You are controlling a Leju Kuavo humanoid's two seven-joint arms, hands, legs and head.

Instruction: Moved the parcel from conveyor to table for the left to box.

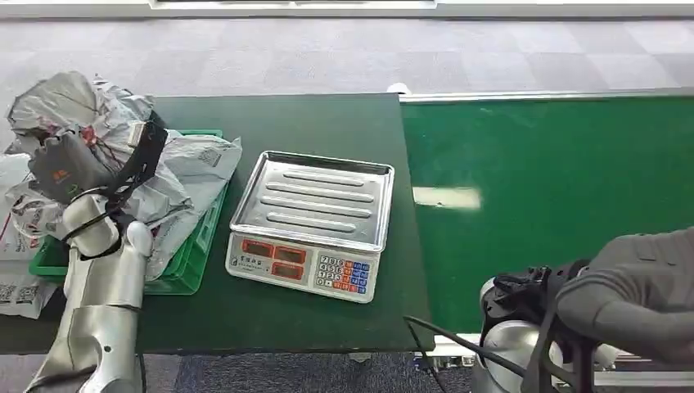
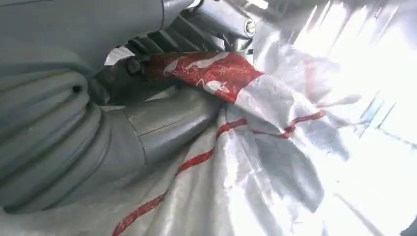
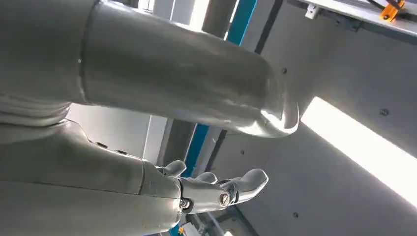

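Note:
My left hand (image 1: 67,168) grips a crumpled grey plastic parcel (image 1: 78,106) with red print, held over the green basket (image 1: 195,250) at the table's left end. In the left wrist view the thick grey thumb (image 2: 167,123) presses into the parcel (image 2: 255,162) just below its red patch. My right arm (image 1: 638,295) sits low at the near right, in front of the conveyor's near edge. The right hand (image 3: 216,189) has its fingers stretched out and holds nothing.
A silver-trayed scale (image 1: 315,221) with a keypad stands mid-table on the dark green table (image 1: 327,123). The green conveyor belt (image 1: 556,180) runs along the right, bare. More grey parcels (image 1: 196,168) fill the basket, and others (image 1: 18,286) lie by the table's left edge.

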